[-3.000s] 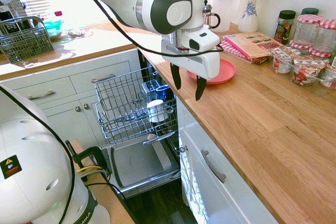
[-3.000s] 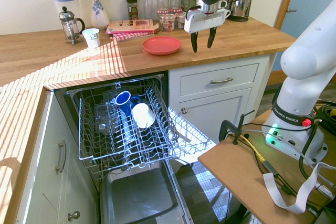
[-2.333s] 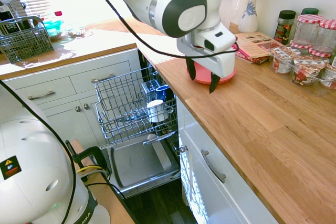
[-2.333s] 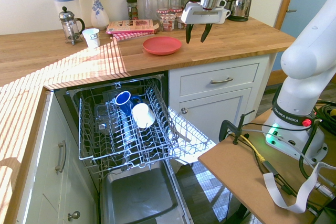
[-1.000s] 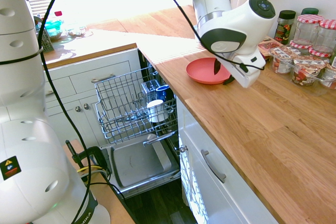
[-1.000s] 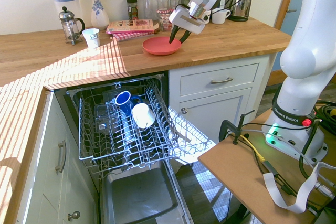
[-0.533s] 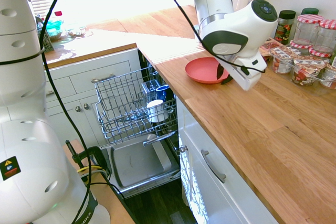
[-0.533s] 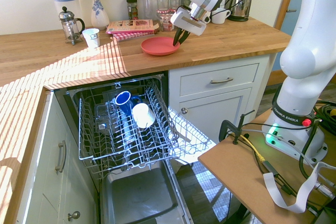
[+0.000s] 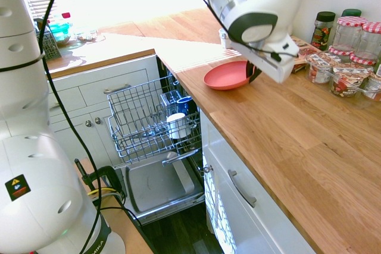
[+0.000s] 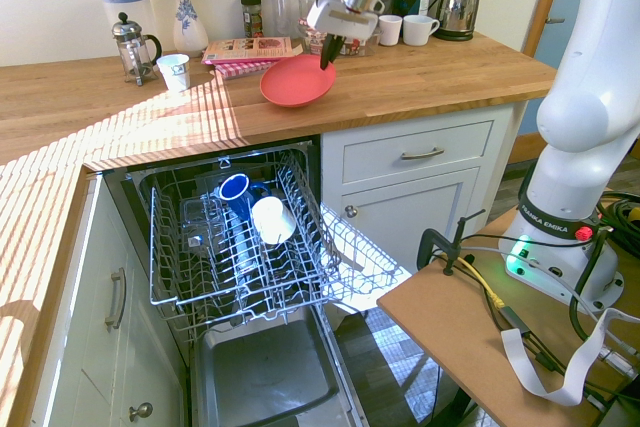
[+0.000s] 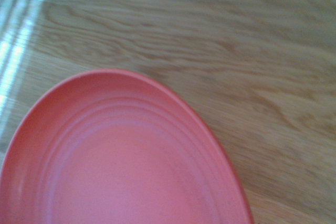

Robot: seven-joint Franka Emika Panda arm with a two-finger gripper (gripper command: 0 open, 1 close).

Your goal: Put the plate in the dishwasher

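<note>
In the second exterior view, the plate [image 10: 293, 83] is gripped at its rim by the end effector [image 10: 327, 59], clenched on the side away from the paper cup [image 10: 174, 72]. The plate is tilted over the worktop [image 10: 430, 72]; whether its lower edge is still supported there cannot be told. The pick-up appears to be in hand, with loading left to be done. Next, a clear lift seems called for, then a carry to the open dishwasher [image 10: 265, 372] below the plate. The rim hold might slip or pivot, and space must be found in the wire rack [image 10: 153, 247], where a blue mug [image 10: 235, 189] and a white cup [image 10: 272, 220] are held.

Just behind the plate, a book [image 10: 250, 50] is laid on a red-checked cloth [image 10: 232, 71]. Farther from the plate, two white mugs [image 10: 418, 29] are set beside a steel kettle [image 10: 458, 5]; well beyond the plate, a blue door [image 10: 590, 27] is seen.
</note>
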